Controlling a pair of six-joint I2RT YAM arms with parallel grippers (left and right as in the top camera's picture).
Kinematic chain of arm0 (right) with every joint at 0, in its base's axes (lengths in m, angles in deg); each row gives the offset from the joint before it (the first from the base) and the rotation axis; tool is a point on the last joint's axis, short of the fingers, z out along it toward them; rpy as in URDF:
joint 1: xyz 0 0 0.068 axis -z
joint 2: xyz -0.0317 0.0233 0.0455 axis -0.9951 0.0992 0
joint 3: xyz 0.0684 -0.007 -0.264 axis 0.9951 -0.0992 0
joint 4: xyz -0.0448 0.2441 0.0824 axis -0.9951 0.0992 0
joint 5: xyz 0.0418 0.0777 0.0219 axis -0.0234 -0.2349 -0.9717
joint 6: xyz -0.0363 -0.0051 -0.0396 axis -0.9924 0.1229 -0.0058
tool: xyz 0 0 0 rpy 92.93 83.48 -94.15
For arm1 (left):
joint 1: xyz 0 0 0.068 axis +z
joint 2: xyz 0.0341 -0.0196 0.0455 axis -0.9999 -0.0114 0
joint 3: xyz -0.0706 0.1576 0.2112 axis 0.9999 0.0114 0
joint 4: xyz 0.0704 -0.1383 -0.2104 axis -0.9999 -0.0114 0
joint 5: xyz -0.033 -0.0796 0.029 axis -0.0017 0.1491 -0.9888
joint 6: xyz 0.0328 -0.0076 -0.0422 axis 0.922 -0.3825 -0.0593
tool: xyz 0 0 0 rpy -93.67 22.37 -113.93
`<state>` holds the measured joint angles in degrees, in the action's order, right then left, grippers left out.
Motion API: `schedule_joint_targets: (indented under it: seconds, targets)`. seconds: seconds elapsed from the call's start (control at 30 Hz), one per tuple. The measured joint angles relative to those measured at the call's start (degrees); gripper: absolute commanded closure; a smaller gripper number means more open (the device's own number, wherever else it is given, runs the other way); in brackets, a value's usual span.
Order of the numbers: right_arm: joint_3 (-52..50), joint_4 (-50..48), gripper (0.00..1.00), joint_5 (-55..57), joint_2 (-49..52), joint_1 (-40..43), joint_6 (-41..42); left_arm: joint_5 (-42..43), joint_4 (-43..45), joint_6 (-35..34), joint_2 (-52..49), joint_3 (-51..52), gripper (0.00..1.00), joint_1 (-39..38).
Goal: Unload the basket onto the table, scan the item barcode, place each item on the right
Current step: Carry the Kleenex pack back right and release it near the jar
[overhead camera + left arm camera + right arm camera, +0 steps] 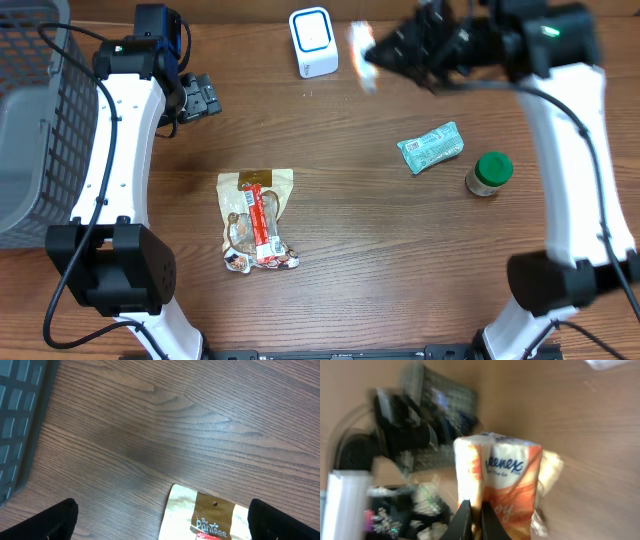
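Got the Kleenex pocket tissue pack (502, 480) pinched tight in the right tool (472, 521), held up off the surface (380, 270) just right of the white barcode scanner (312, 42). Blurry in the overhead shot, so can't tell which face points at the scanner.

Guessing feather-light and squishy: soft tissues in thin, slick plastic wrap, so likely to crumple or twist if squeezed hard or swung fast. Nothing fragile, though. Gripped by a thin bit of the pack's lower edge, going by the wrist cam. Probably enough for something this light, but better to pinch across a narrow end and keep the barcode face flat and uncovered.

Left tool (200, 97) spread wide, holding nothing, well left of the scanner, hovering by the top of a snack pouch (257, 218).
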<state>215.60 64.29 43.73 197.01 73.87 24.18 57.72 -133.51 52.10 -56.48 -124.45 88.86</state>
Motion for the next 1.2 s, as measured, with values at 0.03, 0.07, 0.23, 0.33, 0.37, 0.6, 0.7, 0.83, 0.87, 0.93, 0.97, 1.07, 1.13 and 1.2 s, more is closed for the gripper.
schedule_joint_targets:
  seconds: [0.03, 0.07, 0.23, 0.33, 0.37, 0.6, 0.7, 0.83, 0.87, 0.93, 0.97, 1.07, 1.13, 1.2]
  targets:
    - [0.0, 3.6, 0.96, 2.0, -0.7, 0.3, -2.0, 0.0, 0.0, 0.0, 0.0, 0.0, 0.0, 0.0]
    - [0.2, 7.8, 0.96, 4.9, -1.0, 0.6, -4.2, 0.0, 0.0, 0.0, 0.0, 0.0, 0.0, 0.0]
    - [-2.9, 13.7, 0.96, 17.8, 0.1, 0.7, -9.5, 0.0, 0.0, 0.0, 0.0, 0.0, 0.0, 0.0]
    - [-7.7, 13.7, 0.96, 21.9, 0.6, 0.7, -10.8, 0.0, 0.0, 0.0, 0.0, 0.0, 0.0, 0.0]
    - [-10.2, 13.7, 0.96, 23.5, 0.6, 0.7, -11.1, 0.0, 0.0, 0.0, 0.0, 0.0, 0.01, 0.0]
    - [-26.6, 11.5, 0.96, 33.6, 0.6, 0.7, -11.7, 0.0, 0.0, 0.0, 0.0, 0.0, 0.0, 0.0]
    - [-33.4, 8.0, 0.96, 37.1, 0.9, 0.7, -11.0, 0.0, 0.0, 0.0, 0.0, 0.0, 0.01, 0.0]
    - [-41.6, 0.7, 0.91, 42.8, 1.0, 0.7, -9.2, 0.0, 0.0, 0.0, 0.0, 0.0, 0.01, 0.0]
    - [-43.2, -1.0, 0.86, 44.4, 1.0, 0.7, -8.6, 0.0, 0.0, 0.0, 0.0, 0.0, 0.0, 0.0]
    - [-45.5, -3.0, 0.76, 47.1, 1.0, 0.7, -7.6, 0.0, 0.0, 0.0, 0.0, 0.0, 0.0, 0.0]
    - [-46.4, -4.2, 0.71, 48.3, 1.0, 0.7, -7.1, 0.0, 0.0, 0.0, 0.0, 0.0, 0.0, 0.0]
    - [-48.2, -7.0, 0.35, 50.3, 1.0, 0.7, -5.9, 0.0, 0.0, 0.0, 0.0, 0.0, 0.0, 0.0]
    - [-48.7, -8.2, 0.27, 51.1, 1.0, 0.7, -5.6, 0.0, 0.0, 0.0, 0.0, 0.0, 0.0, 0.0]
    - [-49.0, -8.9, 0.26, 51.2, 1.0, 0.7, -5.5, 0.0, 0.0, 0.0, 0.0, 0.0, 0.0, 0.0]
